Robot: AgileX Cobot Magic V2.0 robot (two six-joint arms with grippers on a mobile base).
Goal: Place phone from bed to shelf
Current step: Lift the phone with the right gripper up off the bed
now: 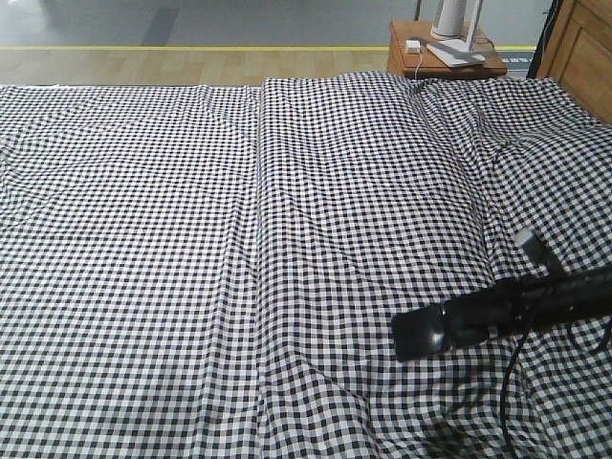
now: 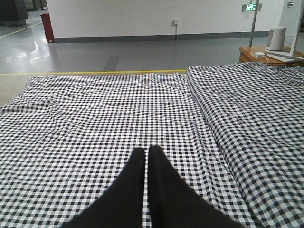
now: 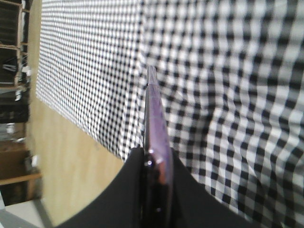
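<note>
reddish-brown side table (image 1: 400,59) top right, white upright appliance (image 1: 457,19) on it, small white adapter (image 1: 413,45) beside that, wood-panel cabinet (image 1: 579,48) far right, 1 yellow floor line (image 1: 191,48), grey glossy floor (image 2: 118,52), white wall (image 2: 142,16), red bin (image 2: 46,26), green sign (image 2: 250,7)

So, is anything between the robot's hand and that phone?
Nothing visible: the right end effector is shut on the phone, holding it edge-on over the bed. No shelf clearly shows, so that path can't be judged.

Nothing legible (green sign (image 2: 250,7) blurred).
</note>
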